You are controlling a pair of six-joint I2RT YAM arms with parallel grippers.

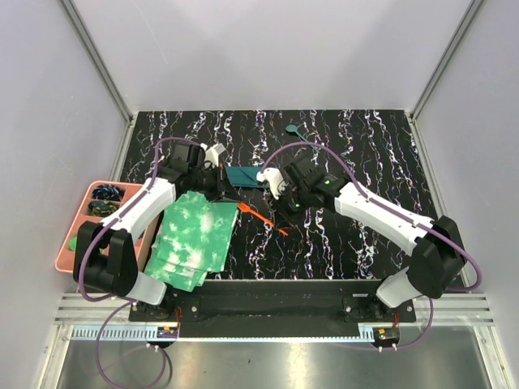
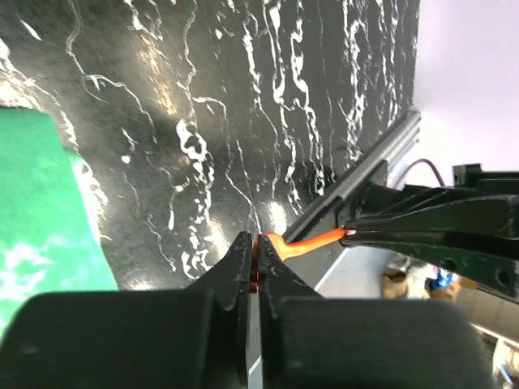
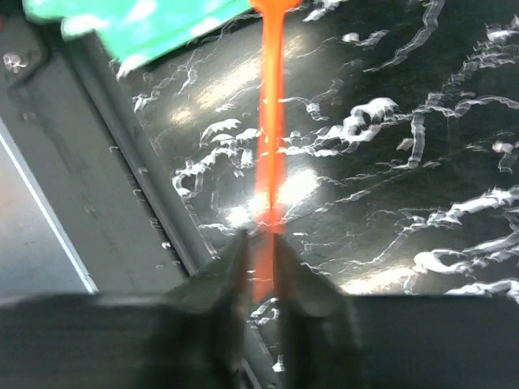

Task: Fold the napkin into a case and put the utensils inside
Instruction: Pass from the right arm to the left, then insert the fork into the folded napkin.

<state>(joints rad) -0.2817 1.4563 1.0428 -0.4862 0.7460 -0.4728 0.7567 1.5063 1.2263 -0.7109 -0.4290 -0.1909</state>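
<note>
Over black marbled worktop point(image 1: 365, 162), my left hand point(image 2: 254, 243) and right hand point(image 3: 259, 243) each pinch an end of the orange utensil point(image 3: 272, 121); I'd confirm left's hold, then ease right open, case point(image 1: 243, 175) lying just beyond both.

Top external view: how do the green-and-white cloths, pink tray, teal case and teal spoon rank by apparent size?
Largest to smallest:
green-and-white cloths
pink tray (partly hidden by the left arm, so unsure)
teal case
teal spoon

2 utensils point(image 1: 259, 217), 1 napkin point(image 1: 243, 174) (teal), 1 tray point(image 1: 66, 251)
</note>
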